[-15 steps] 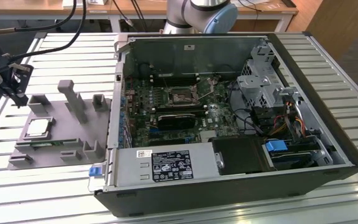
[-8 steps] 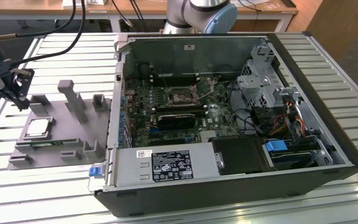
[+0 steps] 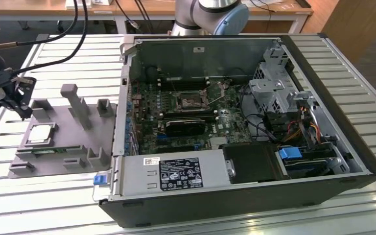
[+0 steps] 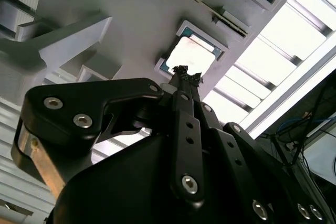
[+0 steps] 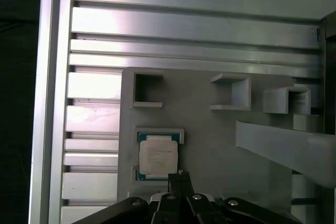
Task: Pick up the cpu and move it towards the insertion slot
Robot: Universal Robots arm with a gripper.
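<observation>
Recess of the grey tray (image 5: 210, 129) holds the cpu (image 5: 157, 156), below the clenched, empty end effector (image 5: 179, 176).
It lies flat, edges square to the rim; raised blocks (image 5: 233, 93) stand near, the insertion slot (image 3: 191, 102) well apart.

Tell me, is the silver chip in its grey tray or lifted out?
In the tray. The cpu lies flat in a framed recess of the grey tray, the gripper close by.
</observation>
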